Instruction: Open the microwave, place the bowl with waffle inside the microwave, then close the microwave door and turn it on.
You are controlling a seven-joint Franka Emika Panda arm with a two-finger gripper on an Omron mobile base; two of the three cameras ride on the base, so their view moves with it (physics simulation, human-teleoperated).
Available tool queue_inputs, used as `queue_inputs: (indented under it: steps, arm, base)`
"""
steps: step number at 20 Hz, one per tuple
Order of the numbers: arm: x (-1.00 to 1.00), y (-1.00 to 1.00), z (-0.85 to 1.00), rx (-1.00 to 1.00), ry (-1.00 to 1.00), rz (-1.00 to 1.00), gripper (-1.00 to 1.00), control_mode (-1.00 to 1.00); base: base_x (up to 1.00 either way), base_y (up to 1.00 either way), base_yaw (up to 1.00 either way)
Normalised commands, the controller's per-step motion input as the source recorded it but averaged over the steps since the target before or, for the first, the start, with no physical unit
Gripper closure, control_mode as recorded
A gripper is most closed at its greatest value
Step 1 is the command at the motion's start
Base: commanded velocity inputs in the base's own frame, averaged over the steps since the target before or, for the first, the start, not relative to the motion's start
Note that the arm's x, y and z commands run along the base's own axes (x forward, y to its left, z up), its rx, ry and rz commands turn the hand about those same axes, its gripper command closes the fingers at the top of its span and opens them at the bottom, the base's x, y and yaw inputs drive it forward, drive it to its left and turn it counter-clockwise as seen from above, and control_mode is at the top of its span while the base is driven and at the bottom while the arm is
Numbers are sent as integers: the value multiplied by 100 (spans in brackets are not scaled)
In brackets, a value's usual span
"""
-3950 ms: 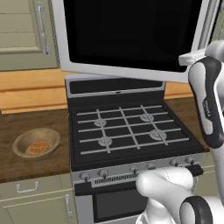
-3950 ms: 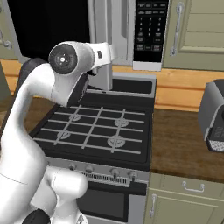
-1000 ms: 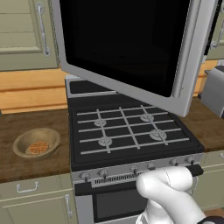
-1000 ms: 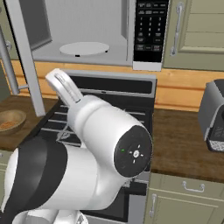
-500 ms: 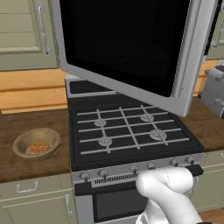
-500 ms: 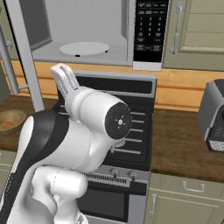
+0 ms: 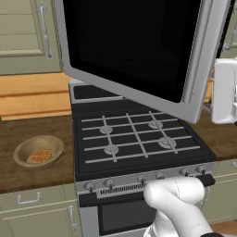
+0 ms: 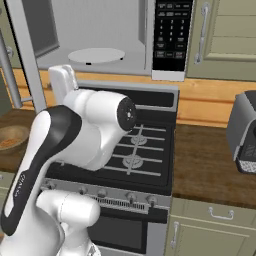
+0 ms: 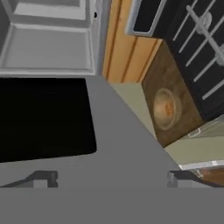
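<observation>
One step done — microwave door (image 7: 139, 51) swung open; gripper (image 9: 109, 177) empty, jaws wide, bowl (image 9: 165, 108) with waffle (image 9: 167, 109) well ahead — untouched.

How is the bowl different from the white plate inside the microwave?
The bowl is tan-brown wood with raised sides, while the white plate is flat and pale. The bowl sits low on the wooden counter left of the stove; the plate sits up inside the open microwave. The bowl holds a waffle; the plate has nothing on it. Both are round.
</observation>
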Motion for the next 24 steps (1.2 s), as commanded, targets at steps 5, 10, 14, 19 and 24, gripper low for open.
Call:
queue_inputs:
  steps: [5, 10, 14, 19, 24]
  arm:
    - [7, 54, 0, 14, 11, 24, -100, -100]
    - [-27, 71, 6, 10, 2, 29, -100, -100]
    - [-51, 97, 6, 2, 0, 25, -100, -100]
    - [-61, 100, 11, -1, 3, 16, -100, -100]
    - [-69, 100, 11, -2, 1, 10, -100, -100]
  base:
    - [0, 0, 0]
    - [0, 0, 0]
    - [0, 0, 0]
    - [0, 0, 0]
    - [0, 0, 0]
